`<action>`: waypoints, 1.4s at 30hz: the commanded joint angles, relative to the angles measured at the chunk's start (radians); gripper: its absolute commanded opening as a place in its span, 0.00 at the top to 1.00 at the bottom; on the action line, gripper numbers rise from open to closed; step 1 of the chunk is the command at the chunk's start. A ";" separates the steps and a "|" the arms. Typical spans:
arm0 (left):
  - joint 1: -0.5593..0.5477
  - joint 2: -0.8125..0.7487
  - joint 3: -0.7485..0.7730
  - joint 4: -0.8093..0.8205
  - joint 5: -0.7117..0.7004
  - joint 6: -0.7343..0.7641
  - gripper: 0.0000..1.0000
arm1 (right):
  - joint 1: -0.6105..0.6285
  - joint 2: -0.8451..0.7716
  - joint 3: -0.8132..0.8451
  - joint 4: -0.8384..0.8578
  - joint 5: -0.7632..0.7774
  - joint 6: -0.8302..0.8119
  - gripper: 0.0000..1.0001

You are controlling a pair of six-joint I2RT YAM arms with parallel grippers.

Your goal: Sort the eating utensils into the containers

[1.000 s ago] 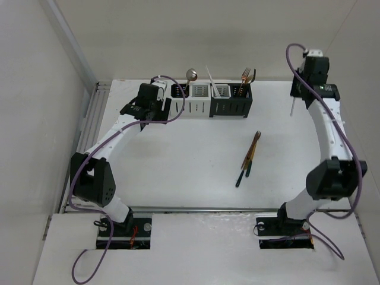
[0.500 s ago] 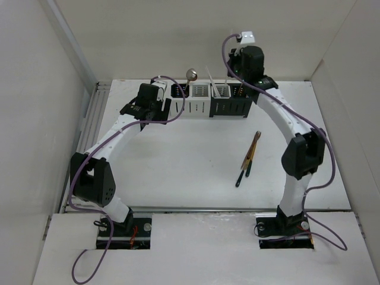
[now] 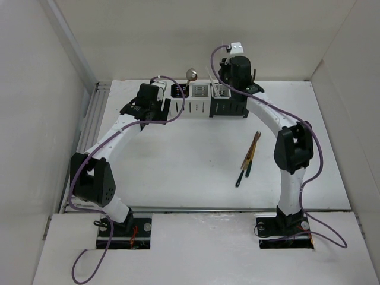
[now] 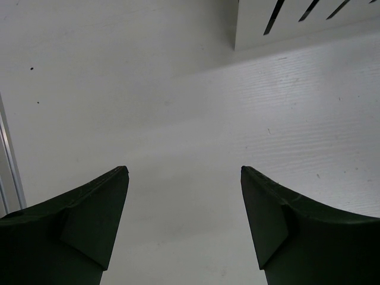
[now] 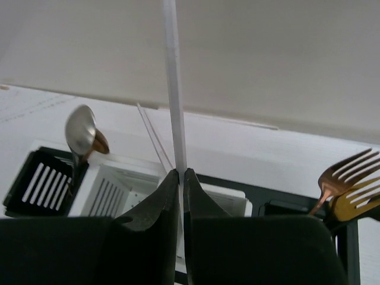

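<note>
The containers (image 3: 202,105) stand in a row at the back of the table, two black and two white. My right gripper (image 5: 180,173) is shut on a white chopstick (image 5: 173,89) and holds it upright above the white holders (image 5: 113,187). In the top view this gripper (image 3: 230,82) hangs over the row and hides the held chopstick. A silver spoon (image 5: 81,127) stands in the left black holder, copper and gold forks (image 5: 350,181) in the right black one. Another thin chopstick (image 3: 209,74) leans in a white holder. My left gripper (image 4: 184,172) is open and empty over bare table, left of the row.
A few loose utensils with black and copper handles (image 3: 249,155) lie together on the table right of centre. A corner of the white holder (image 4: 297,24) shows at the top of the left wrist view. White walls close in the table, and a metal rail (image 3: 95,113) runs along its left side.
My right arm has swung from the far right of the table leftward to above the containers, carrying the white chopstick. The left arm has not moved.
</note>
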 commanded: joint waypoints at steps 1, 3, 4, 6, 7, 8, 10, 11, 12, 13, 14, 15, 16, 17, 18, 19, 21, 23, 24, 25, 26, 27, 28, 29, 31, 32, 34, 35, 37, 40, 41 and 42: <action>0.004 -0.050 0.003 -0.007 -0.012 0.004 0.26 | 0.019 0.035 -0.063 0.065 0.019 0.002 1.00; 0.004 -0.050 0.003 -0.007 -0.012 0.004 0.26 | 0.029 0.035 -0.106 0.065 0.040 0.002 1.00; 0.004 -0.050 0.003 -0.007 -0.012 0.004 0.26 | 0.042 0.025 -0.120 0.065 0.040 0.002 1.00; 0.004 -0.050 0.003 -0.007 -0.003 0.004 0.26 | 0.052 0.005 -0.157 0.065 0.054 -0.007 1.00; 0.004 -0.050 0.003 -0.007 -0.003 0.004 0.26 | 0.052 -0.008 -0.169 0.065 0.065 -0.007 1.00; 0.004 -0.050 0.003 -0.007 -0.003 0.004 0.26 | 0.062 -0.038 -0.183 0.065 0.065 -0.007 0.91; 0.004 -0.050 0.012 -0.007 0.007 0.004 0.26 | 0.072 -0.071 -0.219 0.065 0.089 -0.007 0.78; 0.004 -0.050 0.012 -0.007 0.007 -0.005 0.26 | 0.072 -0.107 -0.232 0.065 0.089 -0.007 0.72; 0.004 -0.050 0.012 -0.007 0.007 -0.005 0.26 | 0.072 -0.124 -0.243 0.065 0.103 -0.007 0.62; 0.004 -0.050 0.012 -0.007 0.016 -0.005 0.26 | 0.072 -0.140 -0.252 0.065 0.115 -0.007 0.58; 0.004 -0.050 0.021 -0.007 0.016 -0.005 0.26 | 0.072 -0.153 -0.269 0.065 0.125 -0.007 0.55; -0.005 -0.050 0.021 -0.007 0.016 -0.005 0.26 | 0.072 -0.187 -0.279 0.065 0.135 -0.007 0.50; -0.005 -0.050 0.030 -0.007 0.016 -0.005 0.26 | 0.072 -0.209 -0.290 0.065 0.148 -0.007 0.49; -0.019 -0.050 0.030 -0.007 0.016 -0.005 0.26 | 0.072 -0.232 -0.318 0.065 0.172 -0.007 0.47; -0.019 -0.050 0.041 -0.007 0.016 0.004 0.26 | 0.072 -0.286 -0.330 0.065 0.181 0.007 0.45; -0.034 -0.050 0.041 -0.016 0.016 0.004 0.26 | 0.072 -0.317 -0.342 0.065 0.181 0.025 0.41; -0.048 -0.050 0.053 -0.027 0.027 0.004 0.26 | 0.062 -0.382 -0.376 0.052 0.181 0.044 0.33; -0.082 -0.050 0.064 -0.036 0.036 0.015 0.26 | 0.048 -0.474 -0.376 0.004 0.172 0.077 0.09; -0.094 -0.050 0.087 -0.036 0.036 0.015 0.26 | 0.025 -0.500 -0.376 -0.038 0.162 0.091 0.00; -0.108 -0.050 0.096 -0.036 0.036 0.024 0.26 | 0.010 -0.547 -0.376 -0.135 0.146 0.106 0.00; -0.142 -0.041 0.096 -0.045 0.036 0.024 0.26 | -0.009 -0.569 -0.376 -0.193 0.133 0.145 0.00; -0.163 -0.041 0.111 -0.045 0.045 0.035 0.26 | -0.053 -0.590 -0.376 -0.246 0.108 0.166 0.00; -0.185 -0.041 0.125 -0.045 0.045 0.047 0.26 | -0.076 -0.612 -0.399 -0.335 0.097 0.183 0.00; -0.208 -0.027 0.125 -0.035 0.045 0.047 0.26 | -0.102 -0.653 -0.417 -0.374 0.086 0.209 0.00; -0.275 -0.004 0.165 -0.035 0.045 0.047 0.26 | -0.166 -0.698 -0.482 -0.429 0.065 0.229 0.00; -0.298 0.010 0.179 -0.035 0.045 0.047 0.26 | -0.185 -0.748 -0.508 -0.454 0.053 0.229 0.00; -0.370 0.063 0.223 -0.053 0.077 0.047 0.26 | -0.228 -0.801 -0.558 -0.466 0.010 0.261 0.00; -0.396 0.085 0.243 -0.053 0.077 0.047 0.26 | -0.239 -0.825 -0.601 -0.483 0.010 0.271 0.00; -0.467 0.158 0.288 -0.081 0.102 0.047 0.26 | -0.260 -0.891 -0.632 -0.504 0.010 0.292 0.00; -0.510 0.249 0.386 -0.099 0.131 0.007 0.27 | -0.305 -0.943 -0.642 -0.560 0.010 0.292 0.02; -0.522 0.278 0.415 -0.099 0.152 -0.016 0.27 | -0.317 -0.953 -0.652 -0.543 -0.031 0.277 0.02; -0.522 0.278 0.427 -0.099 0.152 -0.016 0.27 | -0.317 -0.953 -0.652 -0.531 -0.061 0.277 0.02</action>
